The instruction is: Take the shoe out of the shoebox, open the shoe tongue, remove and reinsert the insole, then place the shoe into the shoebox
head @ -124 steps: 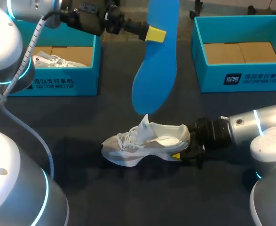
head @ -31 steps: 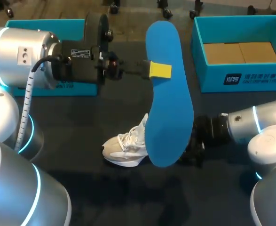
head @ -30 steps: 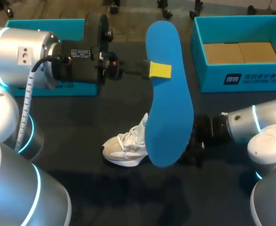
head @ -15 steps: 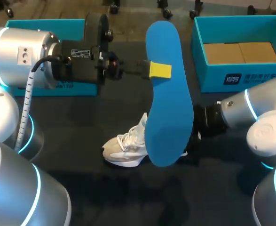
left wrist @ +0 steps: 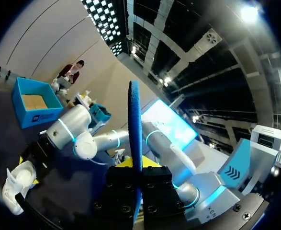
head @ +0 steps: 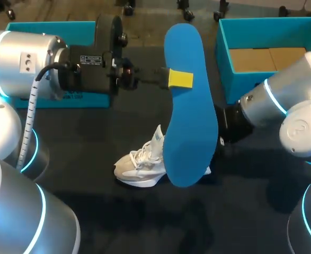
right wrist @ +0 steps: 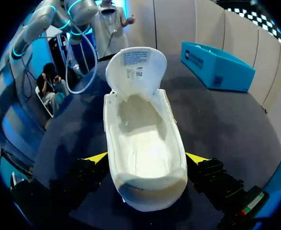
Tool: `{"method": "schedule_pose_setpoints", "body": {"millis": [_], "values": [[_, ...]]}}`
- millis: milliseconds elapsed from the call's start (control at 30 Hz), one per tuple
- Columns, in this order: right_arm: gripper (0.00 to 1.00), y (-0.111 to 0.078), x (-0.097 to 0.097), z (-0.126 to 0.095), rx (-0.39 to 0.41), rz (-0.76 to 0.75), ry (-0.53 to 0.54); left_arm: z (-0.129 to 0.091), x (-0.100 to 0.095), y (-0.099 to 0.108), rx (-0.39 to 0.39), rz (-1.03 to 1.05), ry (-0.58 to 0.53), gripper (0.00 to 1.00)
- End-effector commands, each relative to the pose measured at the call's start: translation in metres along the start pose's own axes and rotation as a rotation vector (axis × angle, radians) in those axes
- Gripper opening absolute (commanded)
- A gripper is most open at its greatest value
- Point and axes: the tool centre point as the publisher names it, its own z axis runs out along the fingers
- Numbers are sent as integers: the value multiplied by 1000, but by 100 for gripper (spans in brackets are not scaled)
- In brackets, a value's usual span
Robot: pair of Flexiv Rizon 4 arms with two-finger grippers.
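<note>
My left gripper [head: 179, 79] is shut on the blue insole [head: 189, 137] and holds it in the air, long axis up and down, above the table's middle. In the left wrist view the insole [left wrist: 134, 120] shows edge-on between the fingers. The white shoe [head: 139, 166] stands on the dark table under it, its heel end hidden by the insole. In the right wrist view the shoe [right wrist: 142, 143] points away with its tongue [right wrist: 135, 67] lifted. My right gripper [right wrist: 146, 158] is open, its yellow tips either side of the heel and not touching it.
A turquoise shoebox [head: 272, 58] with a cardboard floor stands at the back right, close behind my right arm [head: 274, 100]. A second turquoise box [head: 81, 98] at the back left is mostly hidden by my left arm. Dark tabletop [head: 144, 222] lies in front of the shoe.
My right arm has lifted and drawn back from the shoe's heel toward the right box. The shoe shifted slightly. The left arm and the insole have stayed still.
</note>
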Motion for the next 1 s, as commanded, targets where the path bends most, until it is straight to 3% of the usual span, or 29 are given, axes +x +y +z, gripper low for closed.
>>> {"method": "schedule_pose_setpoints", "body": {"millis": [33,633,867,1000], "values": [[100,4,1,-3,172,-2,3,1,1,3,6,0,0,0],[100,17,11,-21,293,-92,9,1,1,3,6,0,0,0],[100,23,5,-25,380,-99,-29,1,1,3,6,0,0,0],[100,23,5,-25,380,-99,-29,1,1,3,6,0,0,0]]}}
